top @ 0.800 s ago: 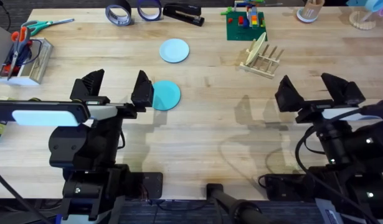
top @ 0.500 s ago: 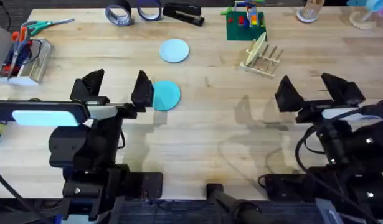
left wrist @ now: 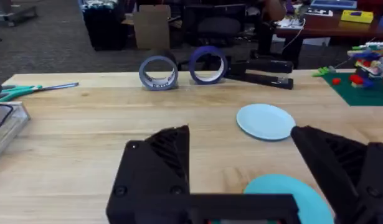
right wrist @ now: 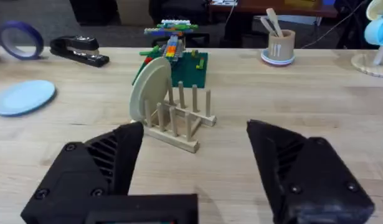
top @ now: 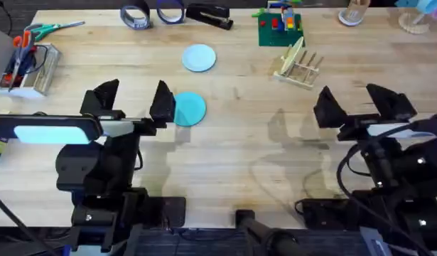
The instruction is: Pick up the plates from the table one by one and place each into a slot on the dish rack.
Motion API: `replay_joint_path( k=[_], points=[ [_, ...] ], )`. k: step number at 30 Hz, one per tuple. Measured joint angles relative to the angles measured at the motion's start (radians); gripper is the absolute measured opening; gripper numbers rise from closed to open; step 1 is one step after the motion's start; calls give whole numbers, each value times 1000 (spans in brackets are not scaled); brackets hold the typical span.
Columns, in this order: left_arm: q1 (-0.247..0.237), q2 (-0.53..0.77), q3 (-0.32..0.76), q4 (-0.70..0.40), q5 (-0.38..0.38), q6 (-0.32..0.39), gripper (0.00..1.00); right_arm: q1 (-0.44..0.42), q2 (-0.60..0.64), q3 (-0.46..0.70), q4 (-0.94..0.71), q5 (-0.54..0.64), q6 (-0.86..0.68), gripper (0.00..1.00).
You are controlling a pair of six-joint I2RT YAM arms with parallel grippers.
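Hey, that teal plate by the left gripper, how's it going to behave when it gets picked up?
The teal plate looks thin and lies flat on the table, so getting a finger under its rim may be hard. It looks smooth, so it may slide when nudged. Probably stiff and light, unlikely to roll while lying flat.

Two matte-black arms with chunky joint housings and looping black cables. Left gripper (top: 133, 101) and right gripper (top: 365, 102): black wedge-shaped fingers (right wrist: 98, 171) with ribbed inner faces; white wrist panels.
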Motion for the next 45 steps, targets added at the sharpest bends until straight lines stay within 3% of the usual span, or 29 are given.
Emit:
replay_joint_path(
  k=[10,13,23,30,45],
  points=[
    [0,0,3,-28,0,0,993,0,0,6,-9,0,0,995],
    [0,0,34,-77,0,0,992,0,1,47,-81,0,0,995],
    [0,6,398,-426,0,-23,993,0,33,405,-486,0,0,995],
    [0,148,652,-685,0,-39,993,0,220,659,-717,0,0,995],
    [0,670,1113,-1112,47,-46,993,0,779,1086,-1118,-1,-21,993]
  ],
)
